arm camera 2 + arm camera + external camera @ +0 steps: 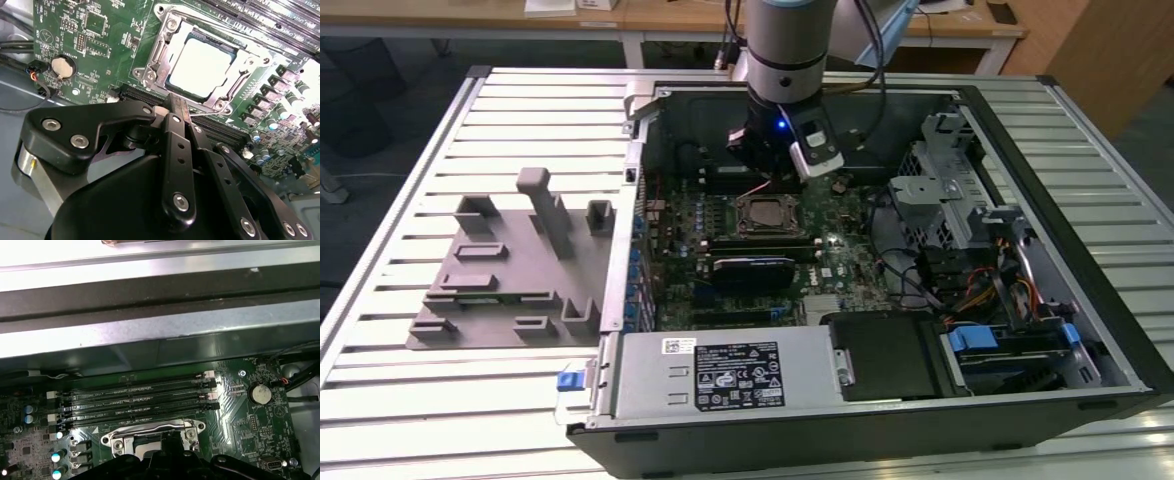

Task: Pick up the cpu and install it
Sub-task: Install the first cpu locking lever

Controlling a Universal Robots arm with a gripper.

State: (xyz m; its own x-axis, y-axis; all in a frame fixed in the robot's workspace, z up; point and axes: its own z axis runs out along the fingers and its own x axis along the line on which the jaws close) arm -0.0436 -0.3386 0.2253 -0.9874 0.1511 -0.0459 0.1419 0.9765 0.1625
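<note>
Shows, in the second wrist view, the cpu (200, 62) lying flat inside the metal-framed socket (167, 30) on the motherboard (90, 30), just ahead of the gripper (175, 107), with fingers pressed together on nothing and tips near the socket's edge.

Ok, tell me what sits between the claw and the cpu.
In the second wrist view, only the near edge of the metal socket frame lies between the claw and the cpu, which sits inside that frame.
</note>
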